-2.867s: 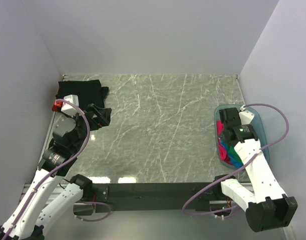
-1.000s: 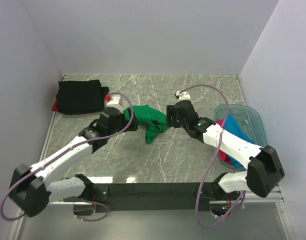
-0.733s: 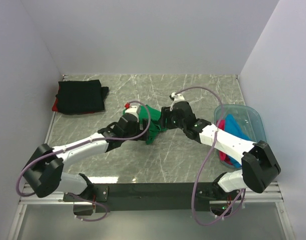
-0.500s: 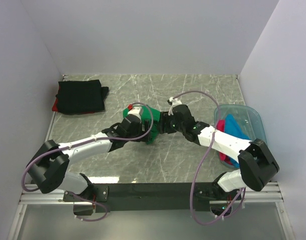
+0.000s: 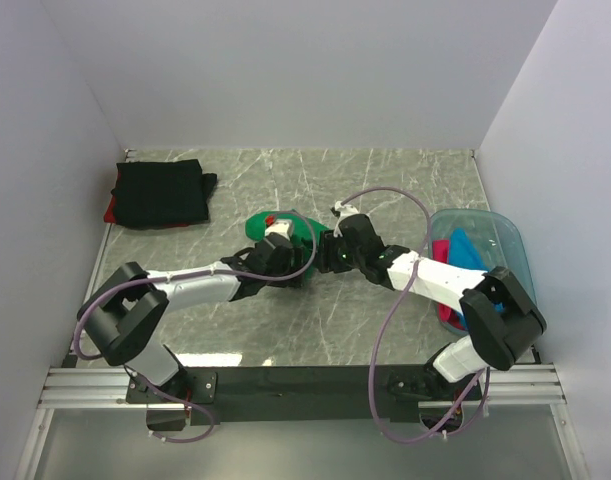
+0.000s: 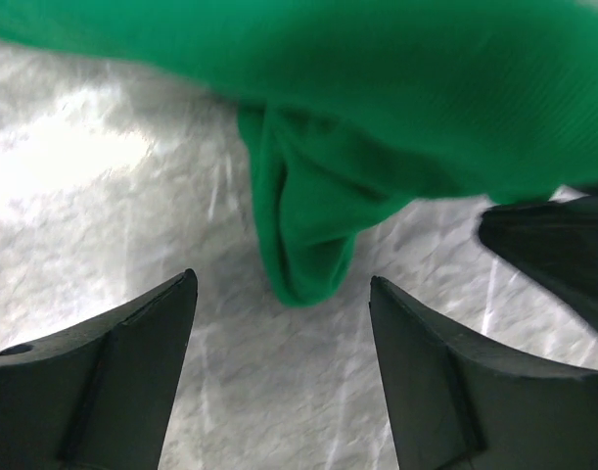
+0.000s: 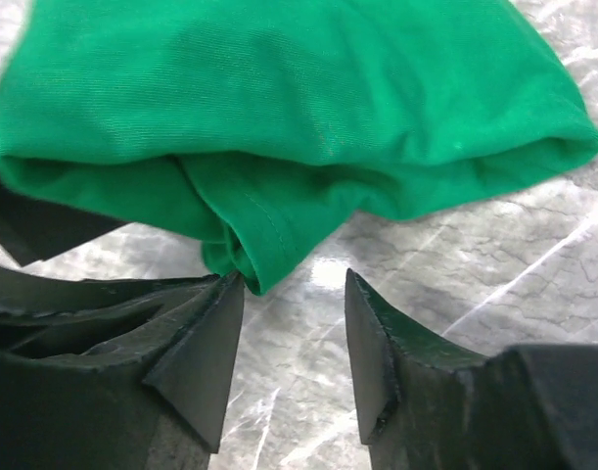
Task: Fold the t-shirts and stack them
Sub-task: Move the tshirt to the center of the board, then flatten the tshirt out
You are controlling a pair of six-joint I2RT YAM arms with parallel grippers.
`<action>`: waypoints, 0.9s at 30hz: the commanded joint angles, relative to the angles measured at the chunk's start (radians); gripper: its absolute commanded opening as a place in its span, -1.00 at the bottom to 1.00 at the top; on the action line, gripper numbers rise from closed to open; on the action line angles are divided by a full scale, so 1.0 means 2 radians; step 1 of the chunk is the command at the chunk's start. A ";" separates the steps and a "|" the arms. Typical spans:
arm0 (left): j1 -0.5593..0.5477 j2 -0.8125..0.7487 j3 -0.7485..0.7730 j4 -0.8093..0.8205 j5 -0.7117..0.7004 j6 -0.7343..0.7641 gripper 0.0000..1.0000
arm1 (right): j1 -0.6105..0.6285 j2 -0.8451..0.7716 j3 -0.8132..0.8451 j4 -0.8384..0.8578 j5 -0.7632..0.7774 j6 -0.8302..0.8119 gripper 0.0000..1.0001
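Note:
A bright green t-shirt [image 5: 297, 229] lies crumpled on the marble table [image 5: 385, 190], just left of its middle. Both arms reach low to its near edge. My left gripper [image 5: 295, 264] is open; a hanging fold of the green t-shirt [image 6: 308, 225] ends just ahead of its fingertips [image 6: 161, 323]. My right gripper [image 5: 326, 252] is open too, and a folded tip of the green t-shirt [image 7: 269, 235] touches its left finger [image 7: 206, 333]. A folded black t-shirt [image 5: 162, 191] lies at the back left on a red one [image 5: 112, 211].
A translucent blue tub [image 5: 510, 245] at the right edge holds pink [image 5: 443, 250] and blue [image 5: 467, 250] t-shirts. Grey walls close the table on the left, back and right. The right arm's cable [image 5: 385, 195] loops over the table.
Both arms have moved in and down onto the green t-shirt's near edge over the last second. The jaws of both grippers are narrowing. The shirt is more bunched than before.

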 commanded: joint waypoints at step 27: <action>0.013 -0.008 0.027 -0.001 -0.054 0.005 -0.99 | -0.009 -0.030 0.027 0.026 0.082 -0.040 -1.00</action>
